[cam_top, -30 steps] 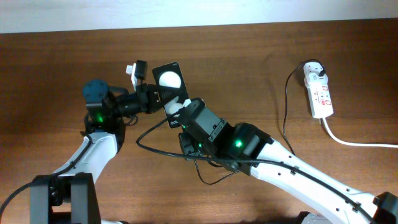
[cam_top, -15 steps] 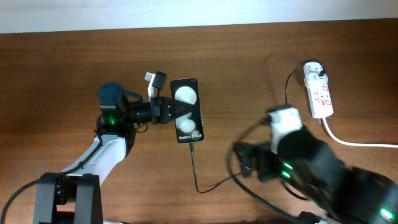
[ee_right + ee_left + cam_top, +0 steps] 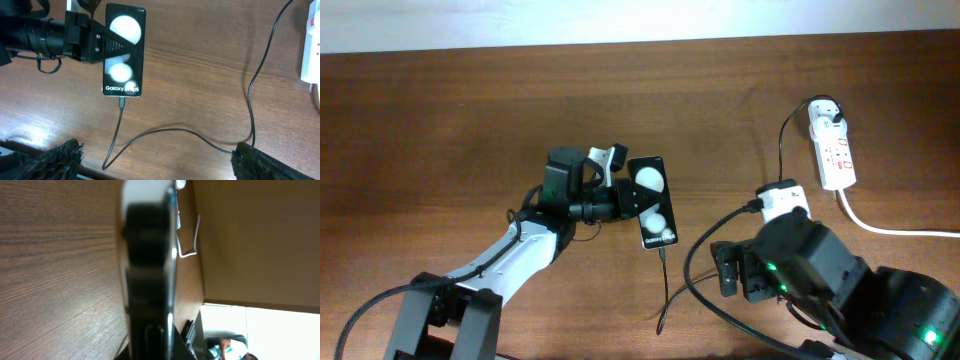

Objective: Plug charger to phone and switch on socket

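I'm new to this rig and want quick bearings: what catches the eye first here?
The phone, in the middle of the table, is gripped from its left side by the shut left gripper, with two white patches on its face. The thin black charger enters the phone's lower end and loops right towards the socket at the far right. The right gripper hangs wide open and empty over the cable.
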Robot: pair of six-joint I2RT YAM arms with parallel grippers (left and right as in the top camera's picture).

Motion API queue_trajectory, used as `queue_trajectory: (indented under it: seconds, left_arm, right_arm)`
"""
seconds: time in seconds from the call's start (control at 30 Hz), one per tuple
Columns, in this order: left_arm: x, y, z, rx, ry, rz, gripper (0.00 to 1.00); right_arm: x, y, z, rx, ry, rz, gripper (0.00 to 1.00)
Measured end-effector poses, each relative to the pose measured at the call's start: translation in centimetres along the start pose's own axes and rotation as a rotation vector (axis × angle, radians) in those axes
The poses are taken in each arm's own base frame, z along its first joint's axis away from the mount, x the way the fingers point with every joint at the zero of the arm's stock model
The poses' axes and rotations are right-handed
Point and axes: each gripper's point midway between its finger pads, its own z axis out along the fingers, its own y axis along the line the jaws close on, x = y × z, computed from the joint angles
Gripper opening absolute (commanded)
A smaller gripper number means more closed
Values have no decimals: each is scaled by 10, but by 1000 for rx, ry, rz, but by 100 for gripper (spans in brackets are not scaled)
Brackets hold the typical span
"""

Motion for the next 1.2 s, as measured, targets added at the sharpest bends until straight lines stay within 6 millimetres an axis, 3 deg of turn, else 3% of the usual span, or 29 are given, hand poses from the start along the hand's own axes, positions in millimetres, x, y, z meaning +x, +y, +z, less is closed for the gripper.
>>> queue_trajectory:
  seconds: [0.1, 0.3, 0.43, 0.57, 0.6, 0.7, 0.87, 0.93, 1.07, 1.2]
  left_arm:
    - [-5, -6, 5, -20, -5, 26, 0]
    - [-53, -44, -6, -159, -30, 77, 0]
    - [-81, -69, -14, -180, -88, 157, 0]
    - [-69, -57, -2, -210, -37, 126, 0]
    - [-63, -52, 14, -218, 0, 120, 0]
    - [-54, -52, 45, -227, 73, 122, 0]
    - [-74, -54, 65, -267, 95, 130, 0]
    - [-72, -36, 71, -293, 118, 100, 1]
    - [-65, 29, 79, -382, 175, -20, 2]
    - [-58, 62, 77, -432, 207, -98, 6]
  right_arm:
    - [1, 4, 14, 29, 44, -14, 99]
    - [11, 15, 62, 117, 204, -59, 99]
    - [19, 19, 79, 141, 274, -44, 99]
    - [11, 14, 50, 112, 206, 21, 99]
    - [4, 10, 29, 77, 138, 43, 99]
    - [0, 1, -4, 15, 34, 77, 99]
    - [-1, -21, -52, -63, -134, 126, 99]
    - [0, -28, -62, -71, -173, 138, 99]
    - [5, -33, -64, -57, -166, 135, 99]
    - [5, -34, -64, -54, -167, 135, 98]
